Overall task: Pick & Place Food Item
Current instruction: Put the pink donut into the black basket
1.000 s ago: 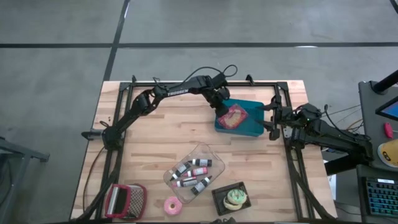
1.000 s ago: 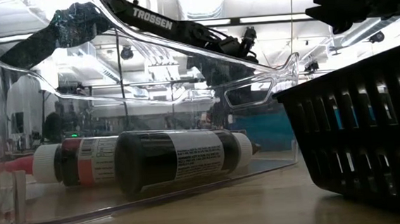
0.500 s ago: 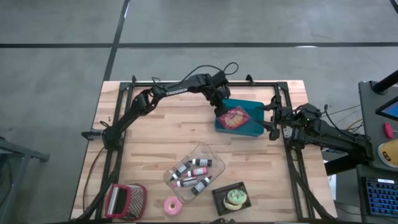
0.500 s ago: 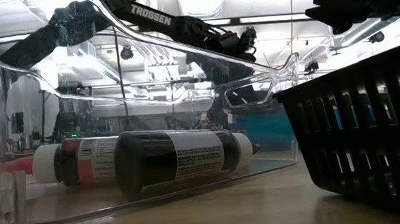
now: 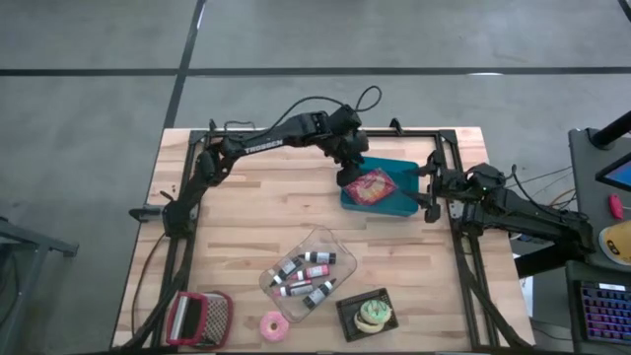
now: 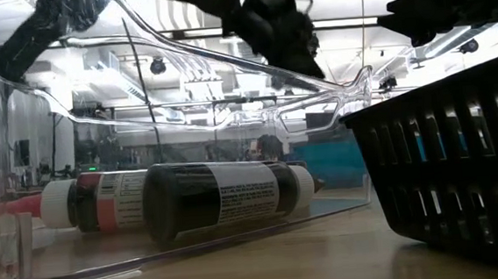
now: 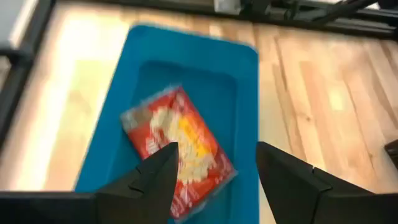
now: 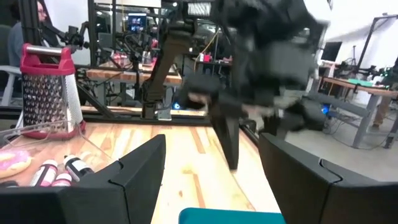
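Your food item is a flat, crinkly plastic packet (image 5: 373, 184), red and yellow, lying loose in the shallow well of the rounded blue plastic tray (image 5: 397, 202) toward the far right of the pale wood-plank bench (image 5: 246, 227). Your left hand (image 5: 347, 170) hangs above the tray's left edge with its dark fingers (image 7: 158, 180) spread apart and nothing between them; in the left wrist view the packet shows below the gap, clear of both. Your right hand (image 5: 431, 197) waits at the tray's right edge, fingers parted and empty. Nearer you, a clear, glossy plastic bin (image 5: 308, 273) holds several small labelled bottles lying on their sides, and it fills most of the low view, with a black slatted basket (image 6: 449, 169) beside it, so that view is largely blocked. A red-framed metal grater (image 5: 200, 318), a pink frosted doughnut (image 5: 272, 325) and a dark square holder with a pale green pastry (image 5: 373, 315) sit along the near edge. Compared with a second ago, the left hand has let go of the packet and risen clear, and the arm has swung slightly away from the tray; the right hand has not moved.
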Controlling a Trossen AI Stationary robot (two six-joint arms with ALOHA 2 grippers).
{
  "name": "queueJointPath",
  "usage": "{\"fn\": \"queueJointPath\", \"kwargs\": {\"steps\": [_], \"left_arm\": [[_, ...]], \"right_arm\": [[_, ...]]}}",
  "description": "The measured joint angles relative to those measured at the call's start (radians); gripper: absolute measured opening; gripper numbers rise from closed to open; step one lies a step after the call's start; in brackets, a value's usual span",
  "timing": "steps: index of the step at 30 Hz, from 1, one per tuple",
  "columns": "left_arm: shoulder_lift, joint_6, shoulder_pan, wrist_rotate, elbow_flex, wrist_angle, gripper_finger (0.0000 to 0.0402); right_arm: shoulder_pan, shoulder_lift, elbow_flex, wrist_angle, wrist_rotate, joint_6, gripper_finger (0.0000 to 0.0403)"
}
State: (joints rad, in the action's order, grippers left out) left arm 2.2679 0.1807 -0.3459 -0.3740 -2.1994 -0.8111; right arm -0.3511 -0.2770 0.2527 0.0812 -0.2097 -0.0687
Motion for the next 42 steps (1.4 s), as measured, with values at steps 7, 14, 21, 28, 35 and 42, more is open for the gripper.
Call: {"fn": "queueJointPath", "kwargs": {"steps": [7,14,21,28,35,42], "left_arm": [[-0.213,0.026,0.05,0.044,0.196,0.133,0.0218],[-0.633,-0.016,0.099,0.165,0.747,0.586,0.0218],[-1.03,-0.062,0.176,0.394,1.221,0.85,0.0217],[-1.299,-0.125,0.293,0.57,1.522,0.97,0.0216],[-1.439,-0.126,0.456,0.764,1.685,1.013,0.0216],[-1.46,-0.137,0.564,0.835,1.735,1.003,0.0216]], "right_arm": [[0.002,-0.006,0.0,0.007,-0.008,0.002,0.0253],[0.002,-0.013,0.0,0.007,-0.008,0.006,0.0253],[0.002,-0.013,0.0,0.024,-0.01,0.01,0.0253],[0.002,-0.015,-0.007,0.076,-0.009,0.021,0.0253],[0.016,-0.072,-0.061,0.192,-0.026,0.08,0.0253],[0.085,-0.177,-0.079,0.324,-0.026,0.095,0.0253]]}}
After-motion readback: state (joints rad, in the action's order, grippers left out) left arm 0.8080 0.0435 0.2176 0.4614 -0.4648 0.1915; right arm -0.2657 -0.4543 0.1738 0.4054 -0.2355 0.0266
